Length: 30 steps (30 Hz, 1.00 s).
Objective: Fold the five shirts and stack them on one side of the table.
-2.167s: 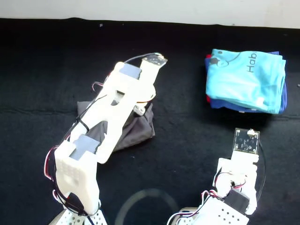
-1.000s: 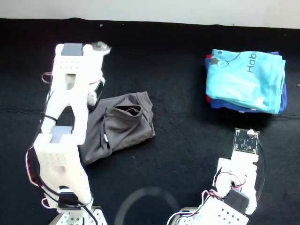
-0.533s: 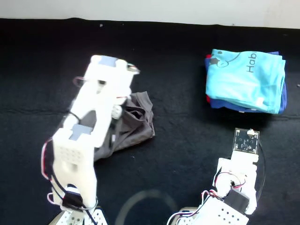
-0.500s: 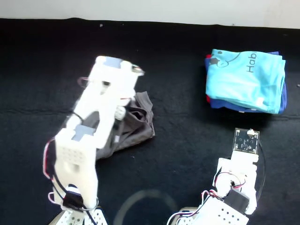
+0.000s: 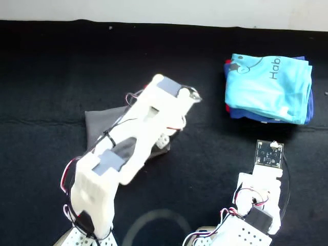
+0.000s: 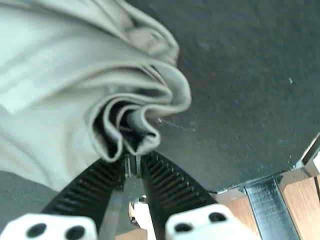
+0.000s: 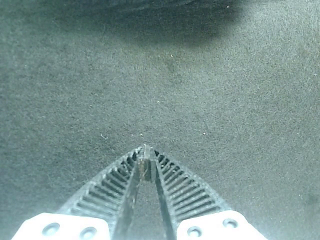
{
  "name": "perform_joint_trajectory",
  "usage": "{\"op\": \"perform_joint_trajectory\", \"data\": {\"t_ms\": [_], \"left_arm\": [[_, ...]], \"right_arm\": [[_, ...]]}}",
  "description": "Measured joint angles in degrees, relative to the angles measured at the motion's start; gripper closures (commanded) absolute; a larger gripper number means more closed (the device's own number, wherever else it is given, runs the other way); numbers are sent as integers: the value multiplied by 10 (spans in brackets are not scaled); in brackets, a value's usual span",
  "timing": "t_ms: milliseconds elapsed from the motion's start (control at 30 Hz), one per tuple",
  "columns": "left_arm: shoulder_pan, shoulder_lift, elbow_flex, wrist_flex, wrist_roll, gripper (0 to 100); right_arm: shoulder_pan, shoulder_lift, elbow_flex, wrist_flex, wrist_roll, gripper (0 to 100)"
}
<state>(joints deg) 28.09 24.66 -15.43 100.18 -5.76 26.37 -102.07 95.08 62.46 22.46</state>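
Fabric: grey shirt (image 6: 70, 80), soft, limp; well apart from folded stack (image 5: 269, 88).
Left gripper (image 6: 132, 161): clamped on bunched fold, seemingly several layers; flat hem safer.
Right gripper (image 7: 145, 159): closed, empty.

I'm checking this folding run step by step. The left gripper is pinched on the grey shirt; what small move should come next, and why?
Probably hold the left gripper shut and draw the grey shirt a little toward the stack of folded shirts. It grips a bunched fold, and the shirt lies mid-table, apart from that stack.
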Motion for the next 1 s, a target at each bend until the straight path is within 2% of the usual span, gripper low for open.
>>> {"op": "perform_joint_trajectory", "data": {"t_ms": [200,300,467,600,800,933,1000], "left_arm": [[17,-104,24,0,-4,990],[-11,-130,27,-5,-43,990],[-72,-130,62,-47,-64,990],[-91,-94,108,-90,-64,990],[-137,-20,110,-201,-64,990],[-145,25,62,-246,-55,990],[-145,42,25,-265,-22,990]], "right_arm": [[0,0,0,0,0,991],[0,0,0,0,0,991],[0,0,0,0,0,991],[0,0,0,0,0,991],[0,0,0,0,0,991],[0,0,0,0,0,991],[0,0,0,0,0,991]]}}
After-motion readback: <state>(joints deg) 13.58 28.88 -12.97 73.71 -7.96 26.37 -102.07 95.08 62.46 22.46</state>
